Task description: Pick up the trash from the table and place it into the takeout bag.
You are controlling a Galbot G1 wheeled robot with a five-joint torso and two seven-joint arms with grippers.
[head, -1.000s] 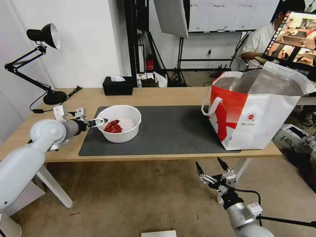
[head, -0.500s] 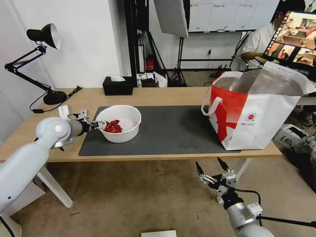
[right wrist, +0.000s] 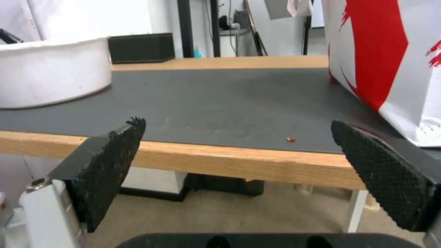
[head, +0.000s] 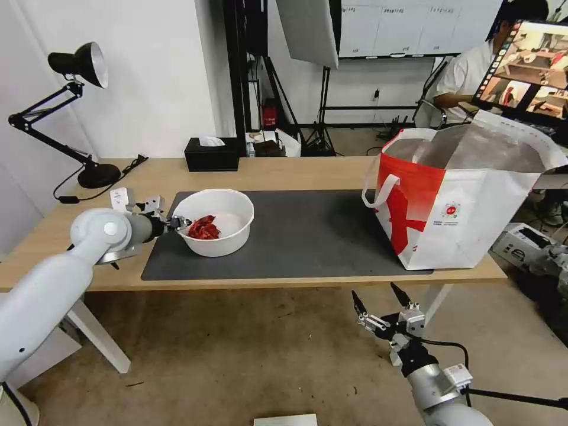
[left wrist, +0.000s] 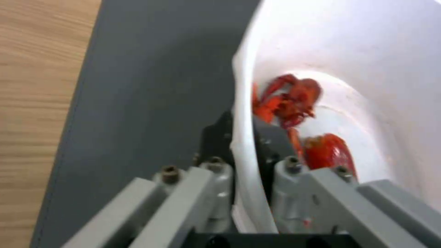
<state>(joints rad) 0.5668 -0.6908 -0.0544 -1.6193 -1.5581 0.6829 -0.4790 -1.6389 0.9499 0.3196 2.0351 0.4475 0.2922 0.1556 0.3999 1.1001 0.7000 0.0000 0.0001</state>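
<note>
**Head view: one bowl, one bag, two pincers**

Head view shows one white round bowl (head: 216, 222) on the left part of the dark grey mat (head: 307, 236), which lies on the light-wood desk (head: 284, 171). One takeout bag (head: 461, 195) stands upright at the mat's right end — white front with a small round red logo, red side panel, silver foil lining, mouth open. Bowl and bag are well apart, with bare mat between them. What lies inside the bag cannot be told.

The bowl holds red scraps (head: 203, 228) gathered toward its left side; the left wrist view shows two clumps of them (left wrist: 287, 101) against the white inner wall.

The left pincer (head: 177, 223) is at the bowl's left rim. In the left wrist view its two dark fingers (left wrist: 216, 134) straddle the rim (left wrist: 241, 137), one outside the wall and one inside, drawn in narrow and clamped on the thin plastic.

The right pincer (head: 381, 305) hangs below the desk's front edge, over the floor, with its two black tips spread wide and nothing between them. In the right wrist view its two textured pads (right wrist: 112, 162) stand far apart, facing the desk edge, with a small red crumb (right wrist: 290, 139) on the mat beyond.

At the back of the desk — one black tissue box (head: 212, 154) and one black desk lamp (head: 77, 112) at the left.
</note>
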